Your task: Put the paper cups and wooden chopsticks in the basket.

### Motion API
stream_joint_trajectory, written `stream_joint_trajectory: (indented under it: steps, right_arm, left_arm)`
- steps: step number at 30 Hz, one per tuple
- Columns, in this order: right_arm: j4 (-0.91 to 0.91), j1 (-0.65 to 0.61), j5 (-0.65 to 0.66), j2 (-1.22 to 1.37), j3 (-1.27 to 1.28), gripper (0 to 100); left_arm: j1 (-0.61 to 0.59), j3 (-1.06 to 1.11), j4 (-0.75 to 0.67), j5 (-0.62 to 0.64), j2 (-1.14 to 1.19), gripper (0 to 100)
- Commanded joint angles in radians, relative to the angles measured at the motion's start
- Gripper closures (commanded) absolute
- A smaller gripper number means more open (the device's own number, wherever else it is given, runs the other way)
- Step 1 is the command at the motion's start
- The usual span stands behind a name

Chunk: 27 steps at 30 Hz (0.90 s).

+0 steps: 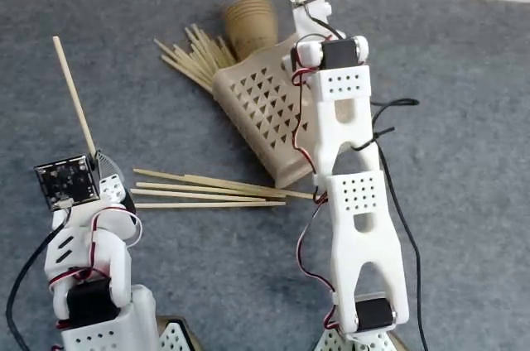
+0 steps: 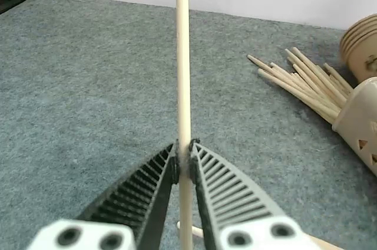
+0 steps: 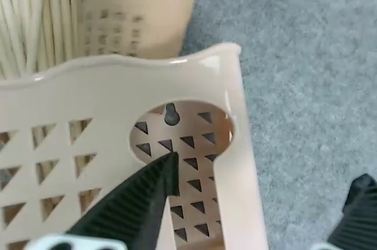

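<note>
Grey felt-like matting (image 1: 464, 103) covers the table, and a beige plastic basket (image 1: 257, 111) with triangle cut-outs lies tipped on its side in the middle of it. The right gripper (image 3: 265, 173) is at the basket's upper wall with its claw spread wide, one finger over the wall's handle hole and the other out past the wall's edge. A stack of paper cups (image 1: 250, 24) pokes out past the basket's far end, with a fanned bundle of wooden chopsticks (image 1: 195, 57) beside it. Several loose chopsticks (image 1: 211, 189) lie flat just off the basket's near end. Well to the side of the basket, the left gripper (image 2: 184, 158) pinches a single chopstick (image 2: 182, 55).
</note>
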Motion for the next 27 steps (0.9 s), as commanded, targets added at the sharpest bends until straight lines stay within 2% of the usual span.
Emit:
stream_joint_trajectory:
  steps: [1,4,10,13,15,21,24,27]
  right_arm:
    - [0.065,-0.021,0.058,-0.059,-0.124,58.4]
    - [0.139,-0.021,0.083,-0.108,-0.124,58.4]
    - [0.150,-0.010,0.081,-0.203,-0.124,58.4]
    - [0.150,-0.007,0.009,-0.246,-0.124,58.8]
    - [0.151,-0.005,-0.023,-0.282,-0.124,64.2]
    - [0.153,-0.010,-0.026,-0.409,-0.120,95.6]
    - [0.153,-0.010,-0.025,-0.475,-0.096,97.0]
    - [0.153,-0.015,-0.025,-0.578,0.035,97.0]
  left_arm:
    - [-0.013,-0.010,-0.012,-0.009,-0.007,99]
    - [-0.013,-0.012,-0.012,-0.009,-0.007,99]
    - [-0.013,-0.016,-0.008,-0.009,-0.008,99]
    - [-0.013,-0.016,-0.011,-0.009,-0.008,99]
    - [-0.013,-0.013,-0.011,-0.009,-0.008,99]
    - [-0.012,-0.008,-0.011,-0.009,-0.008,99]
    - [0.012,-0.016,-0.008,-0.011,-0.008,99]
    - [0.093,-0.016,-0.005,-0.086,-0.007,99]
